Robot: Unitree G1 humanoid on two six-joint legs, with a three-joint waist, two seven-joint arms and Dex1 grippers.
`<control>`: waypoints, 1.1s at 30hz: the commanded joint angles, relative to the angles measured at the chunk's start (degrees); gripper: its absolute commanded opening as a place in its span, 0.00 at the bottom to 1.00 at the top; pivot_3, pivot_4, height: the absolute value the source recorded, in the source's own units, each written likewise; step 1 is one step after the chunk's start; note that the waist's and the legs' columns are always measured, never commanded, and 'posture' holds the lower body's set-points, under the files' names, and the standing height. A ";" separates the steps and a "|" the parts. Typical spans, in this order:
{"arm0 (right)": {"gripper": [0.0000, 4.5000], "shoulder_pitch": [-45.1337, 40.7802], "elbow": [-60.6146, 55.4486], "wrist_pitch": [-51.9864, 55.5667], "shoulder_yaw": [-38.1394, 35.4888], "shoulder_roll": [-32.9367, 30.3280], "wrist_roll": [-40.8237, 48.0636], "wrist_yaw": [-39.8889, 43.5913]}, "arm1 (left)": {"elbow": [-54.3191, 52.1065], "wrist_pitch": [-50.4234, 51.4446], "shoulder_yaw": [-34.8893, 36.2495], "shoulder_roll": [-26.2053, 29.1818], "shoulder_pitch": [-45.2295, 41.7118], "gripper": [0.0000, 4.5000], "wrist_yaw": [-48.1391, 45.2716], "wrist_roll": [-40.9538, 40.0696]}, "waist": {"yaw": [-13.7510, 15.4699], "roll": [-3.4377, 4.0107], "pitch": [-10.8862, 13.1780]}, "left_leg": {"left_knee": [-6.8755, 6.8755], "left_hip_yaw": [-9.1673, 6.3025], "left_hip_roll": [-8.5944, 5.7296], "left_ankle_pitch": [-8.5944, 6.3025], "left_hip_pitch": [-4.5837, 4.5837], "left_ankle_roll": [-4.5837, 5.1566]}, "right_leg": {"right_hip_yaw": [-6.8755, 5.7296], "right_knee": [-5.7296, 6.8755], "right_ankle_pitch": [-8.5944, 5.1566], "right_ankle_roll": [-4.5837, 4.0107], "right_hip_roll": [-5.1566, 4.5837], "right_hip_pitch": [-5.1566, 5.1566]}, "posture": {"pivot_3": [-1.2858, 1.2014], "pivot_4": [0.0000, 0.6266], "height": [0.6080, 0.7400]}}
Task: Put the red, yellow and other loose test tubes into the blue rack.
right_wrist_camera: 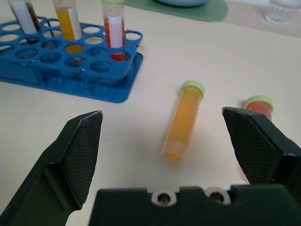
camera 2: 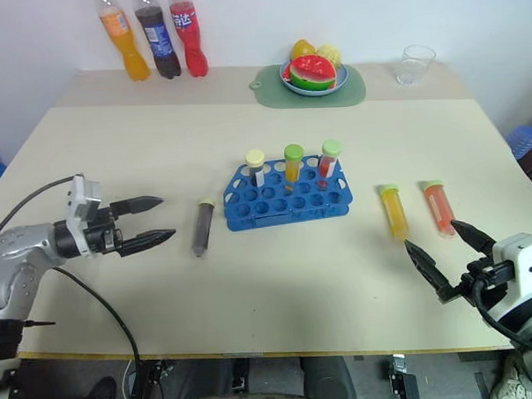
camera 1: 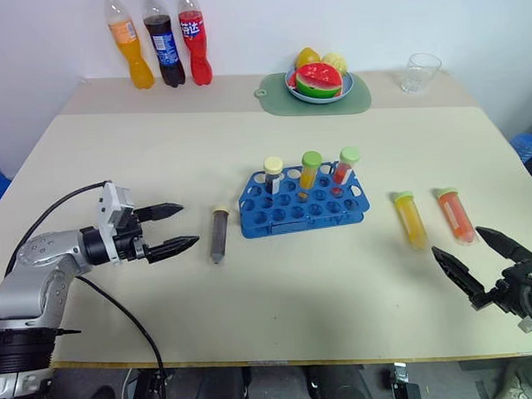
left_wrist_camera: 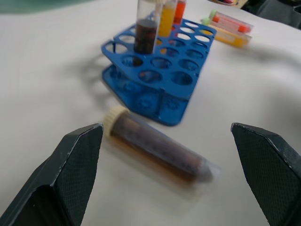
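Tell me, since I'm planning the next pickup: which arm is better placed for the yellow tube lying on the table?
Right. The open right pincer sits just short of the yellow tube, while the left pincer faces the dark tube beside the blue rack.

three soda bottles (camera 1: pixel 159 41), fruit plate (camera 1: pixel 321 80), glass (camera 1: pixel 419 72).

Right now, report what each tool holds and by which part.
Nothing is held. The left tool is open beside the dark tube; the right tool is open near the yellow tube.
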 commanded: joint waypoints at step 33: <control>1.00 -24.44 16.77 34.12 1.31 -21.04 9.79 -6.67 | 2.67 -6.43 -7.89 -4.99 -13.84 1.00 -18.80 -1.64 | 0.07 0.01 0.02 | 0.04 -0.01 -0.28 0.01 -0.08 0.02 | 0.02 -0.03 0.01 -0.02 0.01 -0.02 | 0.52 0.24 1.00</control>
